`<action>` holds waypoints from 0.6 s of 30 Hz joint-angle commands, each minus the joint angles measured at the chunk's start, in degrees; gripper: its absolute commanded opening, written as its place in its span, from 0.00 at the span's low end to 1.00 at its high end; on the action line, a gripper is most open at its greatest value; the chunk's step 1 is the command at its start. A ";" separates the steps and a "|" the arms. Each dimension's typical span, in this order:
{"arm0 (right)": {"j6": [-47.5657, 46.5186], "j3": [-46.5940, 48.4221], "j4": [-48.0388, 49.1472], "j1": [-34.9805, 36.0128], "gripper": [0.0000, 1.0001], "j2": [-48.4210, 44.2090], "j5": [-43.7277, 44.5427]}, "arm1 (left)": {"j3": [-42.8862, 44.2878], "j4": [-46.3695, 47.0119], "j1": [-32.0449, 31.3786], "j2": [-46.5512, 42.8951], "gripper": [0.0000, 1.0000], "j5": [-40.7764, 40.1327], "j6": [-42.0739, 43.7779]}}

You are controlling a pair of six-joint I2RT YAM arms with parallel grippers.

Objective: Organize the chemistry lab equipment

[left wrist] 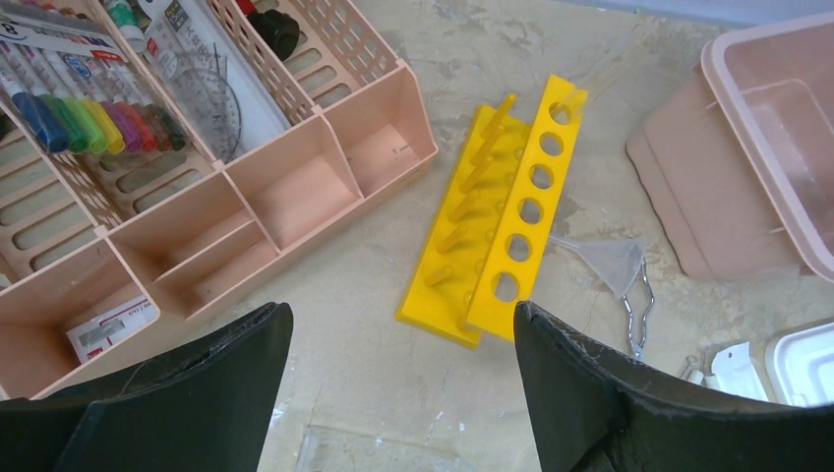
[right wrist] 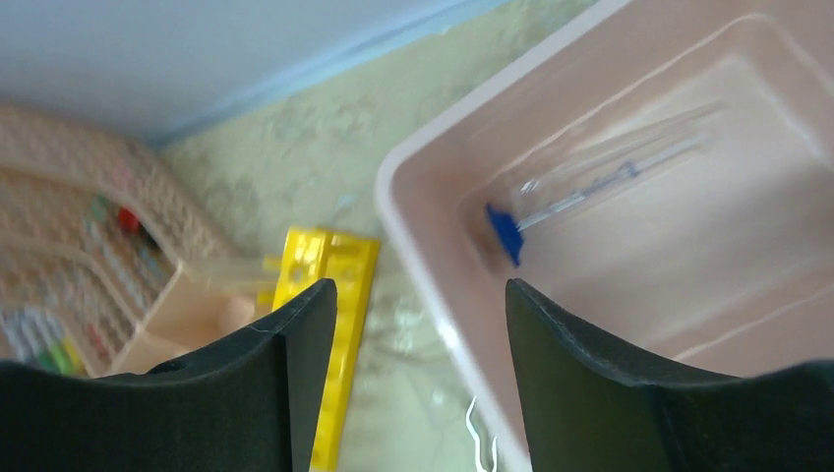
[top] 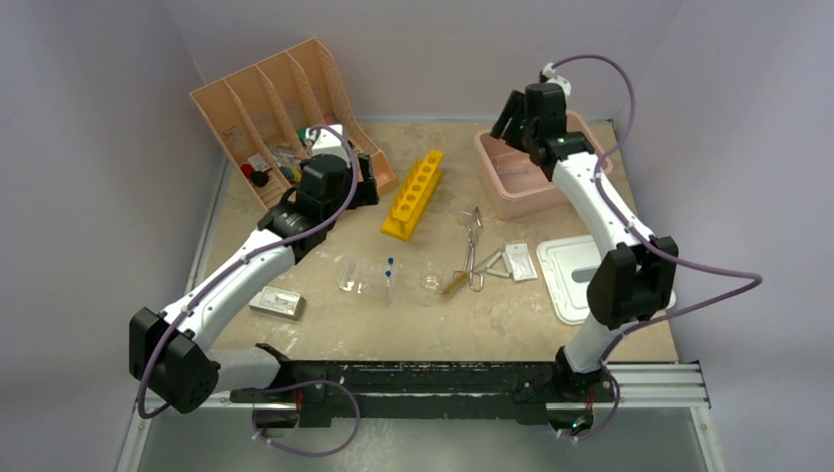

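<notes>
Metal tongs (top: 473, 246), a wire triangle (top: 494, 265), a wooden-handled brush (top: 455, 283), a white packet (top: 520, 262) and a small clear flask (top: 431, 280) lie mid-table. Blue-tipped pipettes in a clear sleeve (top: 369, 275) lie left of them, and a small silver-white box lies further left. My left gripper (top: 366, 189) (left wrist: 403, 324) is open and empty, between the organizer and the yellow rack. My right gripper (top: 509, 123) (right wrist: 421, 295) is open and empty above the pink tub's left rim. One blue-tipped pipette (right wrist: 590, 187) lies inside the tub. The tongs also show in the left wrist view (left wrist: 637, 305).
A peach slotted organizer (top: 266, 108) (left wrist: 295, 197) with markers stands at the back left. A yellow test-tube rack (top: 413, 194) (left wrist: 502, 226) lies beside it. The pink tub (top: 521, 197) (right wrist: 433, 216) stands at the back right, with its white lid (top: 570, 280) in front of it.
</notes>
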 commanded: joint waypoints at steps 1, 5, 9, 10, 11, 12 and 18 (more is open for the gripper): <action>-8.14 -5.30 -2.09 6.23 0.66 -4.61 -1.88 | -1.60 5.70 0.54 -2.67 0.82 -1.39 -2.17; -2.52 -9.14 -6.56 9.50 0.61 -6.05 -0.39 | -1.92 6.31 0.51 -2.30 0.82 -1.65 -4.44; -0.73 -12.46 -5.71 12.55 0.60 -5.73 1.08 | -1.87 6.05 0.51 -1.89 0.82 -0.84 -5.13; -0.47 -12.47 -5.62 12.88 0.59 -4.98 1.05 | -1.94 5.88 0.51 -1.89 0.82 -0.90 -5.18; -0.36 -12.20 -5.58 13.09 0.58 -4.10 0.77 | -1.93 5.71 0.55 -1.98 0.82 -1.03 -5.26; -0.33 -11.66 -5.65 13.32 0.54 -2.74 0.50 | -1.96 5.54 0.51 -2.00 0.82 -1.23 -5.39; -0.05 -8.75 -5.95 13.72 0.37 4.02 3.38 | -2.32 4.51 0.51 -2.79 0.82 -2.51 -6.18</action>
